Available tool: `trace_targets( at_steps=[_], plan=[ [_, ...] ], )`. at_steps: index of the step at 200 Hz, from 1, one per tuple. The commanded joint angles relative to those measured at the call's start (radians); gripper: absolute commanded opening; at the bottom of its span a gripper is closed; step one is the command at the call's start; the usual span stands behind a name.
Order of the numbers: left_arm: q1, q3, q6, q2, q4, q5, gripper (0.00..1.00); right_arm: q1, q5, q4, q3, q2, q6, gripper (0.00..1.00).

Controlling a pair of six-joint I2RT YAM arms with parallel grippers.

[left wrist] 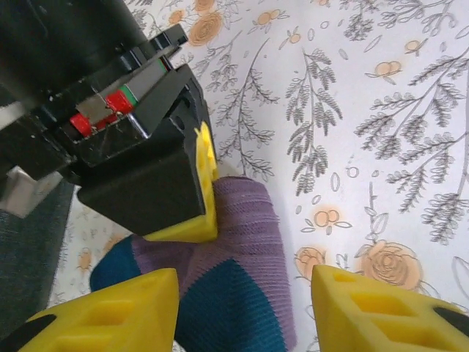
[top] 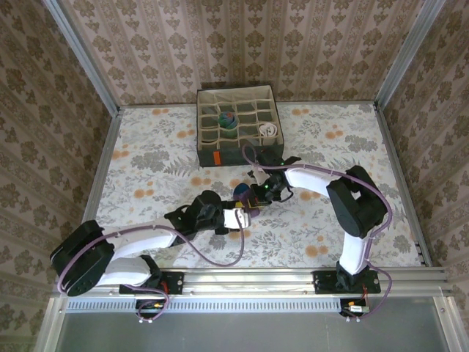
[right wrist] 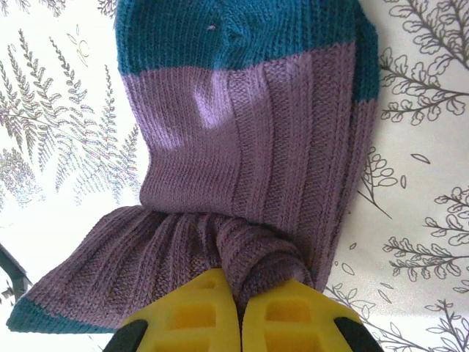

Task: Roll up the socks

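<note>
My right fingers clamp the purple sock's bunched fold to anchor it; my left fingers stand apart astride it.

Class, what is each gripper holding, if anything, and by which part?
Right gripper: shut on the purple sock, pinching a bunched purple fold. Left gripper: open astride it, holding nothing.

The top external camera looked down from above and behind the arm bases, far enough to take in the whole flowered table. The left wrist camera looked past the left gripper's fingers and the right wrist camera past the right gripper's fingers, both very near. All three views shared the purple sock.
</note>
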Motion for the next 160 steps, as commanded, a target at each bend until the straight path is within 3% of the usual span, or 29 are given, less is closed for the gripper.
trace_targets(
  at_steps=[1, 61, 97, 119, 140, 160],
  plan=[
    [-0.015, 0.027, 0.089, 0.055, 0.023, -0.07, 0.51, -0.006, 0.053, -0.126, -0.02, 0.072, -0.033, 0.0],
    [-0.024, 0.122, 0.087, 0.263, -0.032, -0.122, 0.49, -0.033, -0.009, -0.142, -0.025, 0.071, -0.049, 0.0],
    [0.011, 0.238, -0.078, 0.365, -0.164, -0.084, 0.33, -0.071, -0.122, -0.105, -0.067, 0.046, -0.032, 0.0],
    [0.032, 0.265, -0.15, 0.392, -0.23, -0.009, 0.15, -0.09, -0.148, -0.114, -0.087, 0.026, -0.043, 0.01],
    [0.057, 0.257, -0.204, 0.394, -0.255, 0.087, 0.03, -0.1, -0.173, -0.1, -0.11, -0.002, -0.047, 0.08],
    [0.096, 0.261, -0.254, 0.392, -0.286, 0.214, 0.01, -0.105, -0.193, -0.053, -0.14, -0.059, -0.038, 0.31]
  ],
)
